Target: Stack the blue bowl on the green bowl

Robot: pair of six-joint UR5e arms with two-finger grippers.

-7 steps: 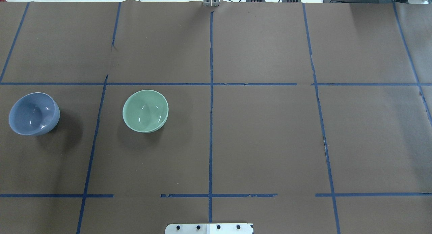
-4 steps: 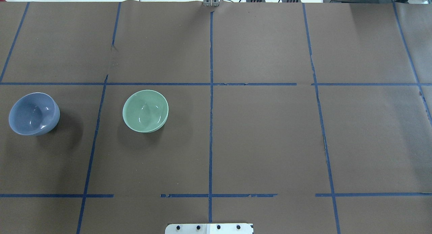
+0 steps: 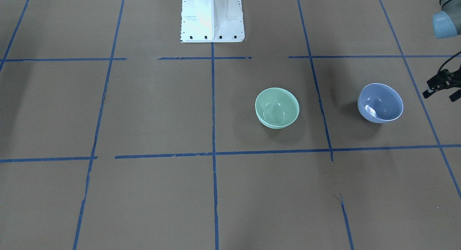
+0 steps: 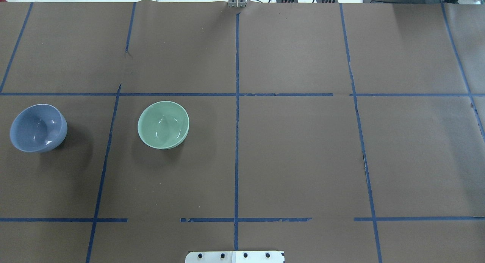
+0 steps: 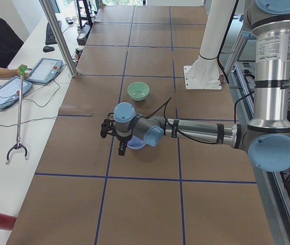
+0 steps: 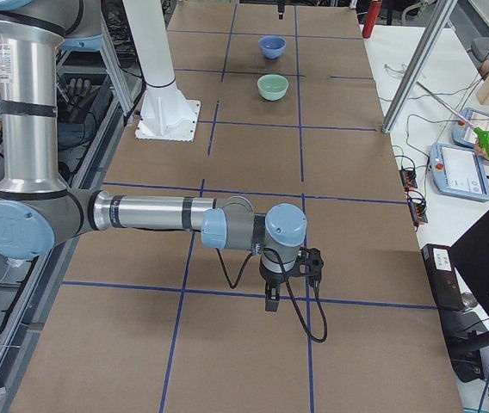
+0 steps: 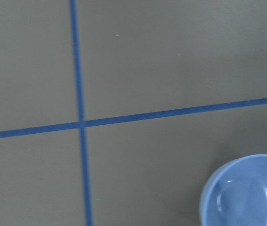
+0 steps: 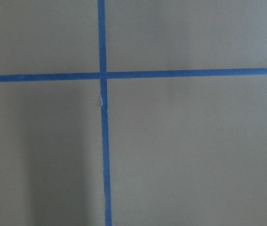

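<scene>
Shows a small round glossy periwinkle-blue bowl (image 4: 38, 128) standing upright, mouth up, on a brown paper-covered worktop (image 4: 303, 160) marked into squares by blue tape lines (image 4: 237, 141). Places that bowl far over on the robot's left side, in the middle row of squares, resting on the paper alone. Shows a small round glossy mint-green bowl (image 4: 163, 124) of like size in the next square toward the centre, likewise upright, well apart from the periwinkle-blue bowl, with one tape line between the two. Has the left arm stretched out low over the worktop, the left pincer (image 5: 118, 144), black and two-fingered, pointing down just beside the periwinkle-blue bowl on its outer side and touching neither bowl. Shows that pincer open, though cut off at the edge of the front view. Finds the right arm reaching low over the opposite end of the worktop, the right pincer (image 6: 272, 299), also black, pointing down near a tape crossing, well apart from both bowls. Shows it open too in the side view. Puts the white robot pedestal (image 3: 211, 16) on the centre line.
</scene>
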